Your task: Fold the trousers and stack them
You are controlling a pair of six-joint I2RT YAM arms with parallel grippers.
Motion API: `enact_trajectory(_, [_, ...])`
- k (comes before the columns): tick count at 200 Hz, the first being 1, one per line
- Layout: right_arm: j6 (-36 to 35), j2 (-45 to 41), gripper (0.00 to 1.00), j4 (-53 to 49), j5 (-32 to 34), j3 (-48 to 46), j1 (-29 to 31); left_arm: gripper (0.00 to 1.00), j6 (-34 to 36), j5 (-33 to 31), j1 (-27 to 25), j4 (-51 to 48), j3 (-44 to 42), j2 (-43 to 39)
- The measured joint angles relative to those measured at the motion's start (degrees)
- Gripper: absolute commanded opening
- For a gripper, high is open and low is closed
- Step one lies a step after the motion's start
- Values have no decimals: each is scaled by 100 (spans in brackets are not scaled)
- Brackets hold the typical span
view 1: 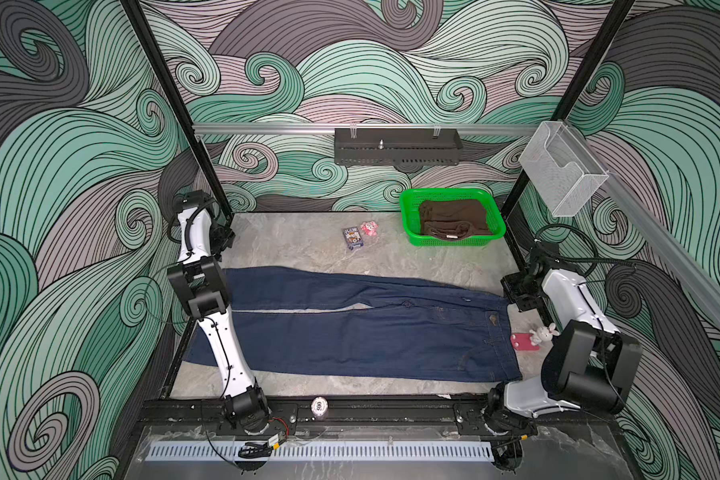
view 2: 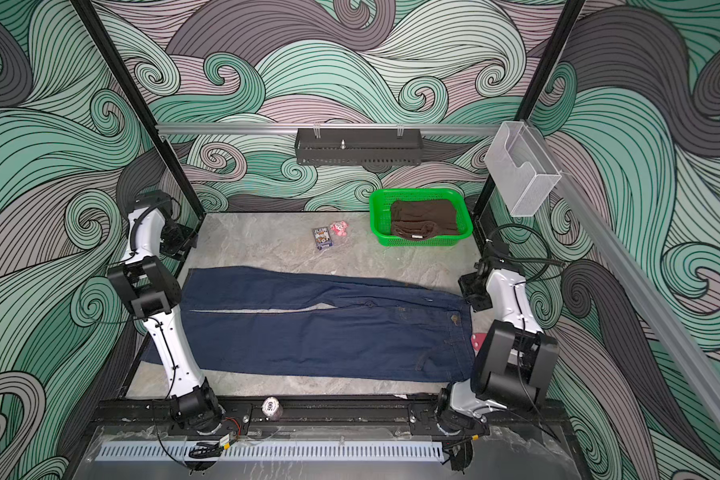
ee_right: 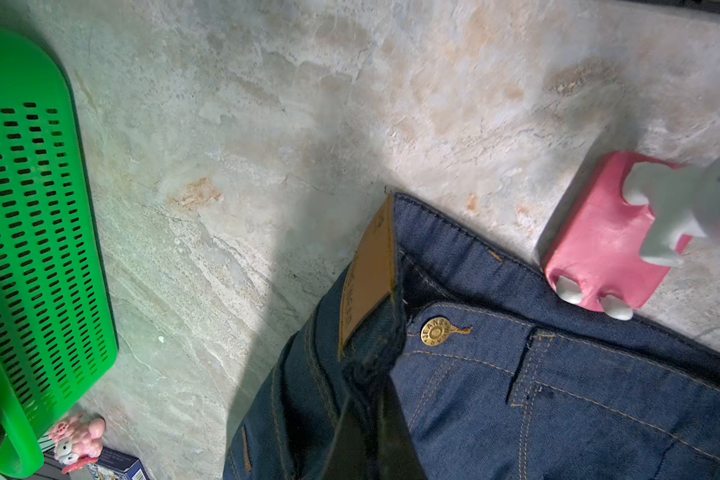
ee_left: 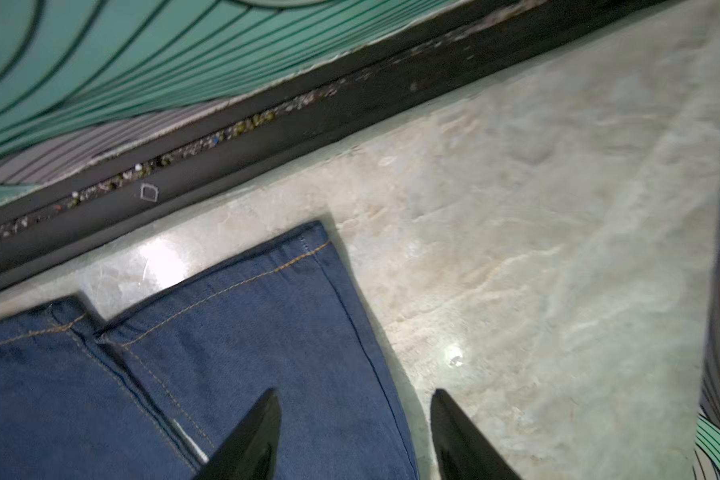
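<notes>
The dark navy trousers (view 1: 350, 332) lie flat across the table in both top views (view 2: 308, 332), legs to the left and waistband to the right. My left gripper (ee_left: 354, 392) hangs open over the far leg's hem (ee_left: 267, 270). One finger is above the denim and the other above bare table, and nothing is held. In a top view it sits at the table's left edge (view 1: 224, 243). My right gripper (ee_right: 375, 436) is shut on bunched denim at the waistband's far corner, beside the raised brown patch (ee_right: 371, 274) and the brass button (ee_right: 435, 331).
A green basket (view 1: 408, 224) with a brown garment (view 1: 454, 216) stands at the back right. A card box (view 1: 352, 238) and a pink toy (view 1: 369, 228) lie behind the trousers. A pink block (view 1: 522, 341) with a white rabbit (view 1: 543, 333) touches the waistband. A small upright cylinder (view 1: 319, 405) rests on the front rail.
</notes>
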Motion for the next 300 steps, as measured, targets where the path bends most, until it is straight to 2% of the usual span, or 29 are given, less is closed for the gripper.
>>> enact_trajectory(22, [0,133,0,4,2,39,28,63,-315,15,87,-378,308,413])
enact_trajectory(86, [0,387,0,-39,85,317,271,72,-861,35,142,-522,286,540])
enact_trajectory(121, [0,487,0,-83,142,487,437,76,-975,-105,138,-518,317,745])
enact_trajectory(161, [0,522,0,-129,223,546,564,76,-979,-164,118,-439,385,960])
enact_trajectory(189, [0,522,0,-131,256,546,612,76,-979,-168,90,-398,750,1279])
enact_trajectory(207, [0,522,0,-131,291,546,625,81,-988,-164,52,-291,896,1451])
enact_trajectory(217, [0,522,0,-131,326,546,627,80,-994,-166,22,-214,911,1508])
enact_trajectory(257, [-2,540,0,-131,376,549,632,64,-997,-334,-101,48,970,1565])
enact_trajectory(300, [-4,612,0,-131,393,546,632,64,-852,-627,-146,57,973,1569])
